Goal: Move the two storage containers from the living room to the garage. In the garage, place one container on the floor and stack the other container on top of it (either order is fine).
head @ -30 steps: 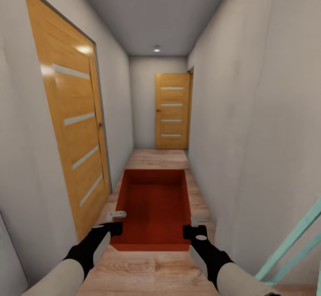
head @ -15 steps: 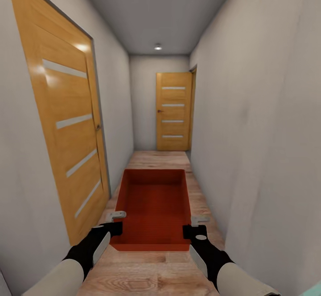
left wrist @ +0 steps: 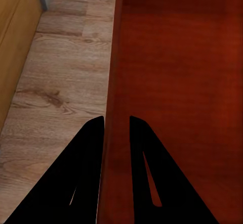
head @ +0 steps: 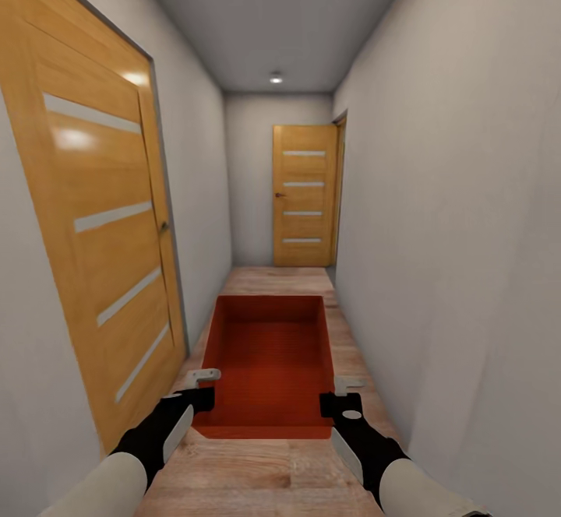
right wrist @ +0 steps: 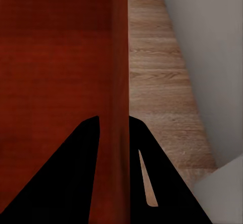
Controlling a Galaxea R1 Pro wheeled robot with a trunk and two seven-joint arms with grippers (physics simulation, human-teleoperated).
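Left gripper (head: 204,387), right gripper (head: 344,392) clamp container (head: 269,353) (wood-floor (head: 276,276) hallway).

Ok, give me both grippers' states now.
Left gripper: shut on the storage container's left wall.
Right gripper: shut on its right wall.

Your two arms reach forward in parallel. Your left gripper (head: 204,387) pinches the storage container's (head: 269,357) left wall, your right gripper (head: 347,392) its right wall, one finger inside, one outside; contact looks firm, though shadowed.
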